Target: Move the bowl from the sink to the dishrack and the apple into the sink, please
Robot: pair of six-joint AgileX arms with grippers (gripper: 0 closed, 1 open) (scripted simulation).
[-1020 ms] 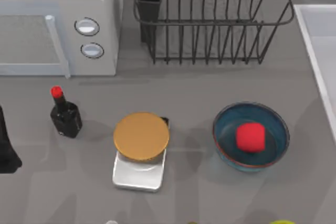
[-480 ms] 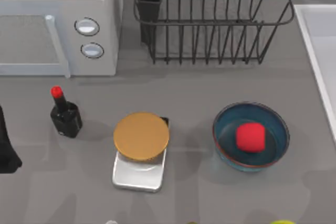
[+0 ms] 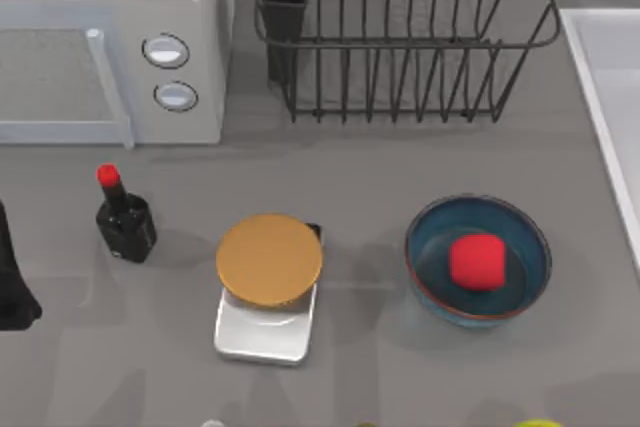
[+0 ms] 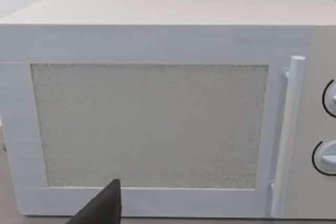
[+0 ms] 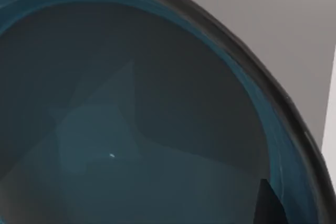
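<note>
Resting on grey table (image 3: 400, 162): apple (image 3: 476, 261) inside bowl (image 3: 525, 247); dishrack (image 3: 400, 37) behind; gripper states indiscernible.

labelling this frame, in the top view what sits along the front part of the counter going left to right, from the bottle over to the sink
Black bottle with the red cap → kitchen scale with the tan round plate → blue bowl holding the red apple → sink at the right edge.
</note>
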